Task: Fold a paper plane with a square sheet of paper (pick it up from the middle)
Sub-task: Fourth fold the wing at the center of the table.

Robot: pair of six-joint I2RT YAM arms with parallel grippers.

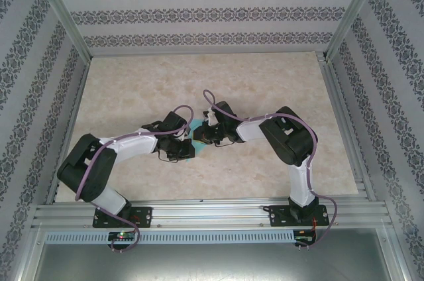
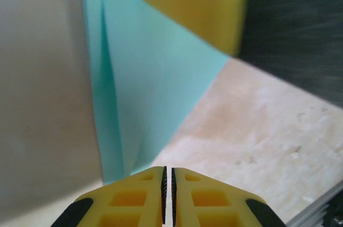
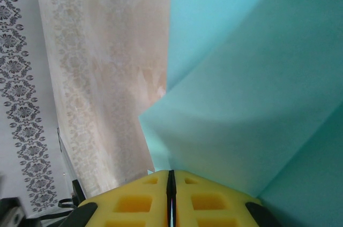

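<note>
The right gripper (image 3: 171,176) pinches the paper (image 2: 155,77) at an edge, the left gripper is beside the paper, both with jaws narrow. Open table (image 1: 265,82) surrounds the paper.

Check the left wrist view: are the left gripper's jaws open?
No, the left gripper is closed to a hairline slit, near the turquoise paper.
</note>
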